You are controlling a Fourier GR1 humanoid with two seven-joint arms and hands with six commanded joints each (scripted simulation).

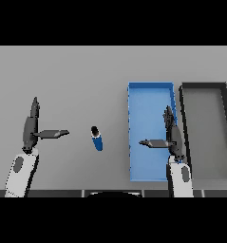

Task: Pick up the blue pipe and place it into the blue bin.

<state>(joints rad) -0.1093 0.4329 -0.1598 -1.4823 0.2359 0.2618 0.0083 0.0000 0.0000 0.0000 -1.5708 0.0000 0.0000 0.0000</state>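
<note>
Fingers of both hands are straight and held together, with each thumb stuck out sideways toward the middle; neither holds anything. Left hand [30,127] stands at the left of the tabletop [77,76], its thumb tip aimed at the blue pipe [97,138] with a clear gap between them. Right hand [173,135] hangs over the right wall of the blue bin [134,109], its thumb reaching across the bin's floor.

Blue pipe: a short cylinder, blue along its body with a dark end cap at its far end, lying on the tabletop slightly tilted from the near-far line. It rests between the two hands, just left of the blue bin and apart from its wall.

Blue bin: a long rectangular tray with raised walls, running near to far, its floor bare where visible. Immediately to its right sits a dark-rimmed grey bin [205,123] of similar shape, the two walls close together.

Nothing lies between the pipe and the blue bin's left wall. Open grey surface extends left of the pipe and across the far part of the tabletop.
</note>
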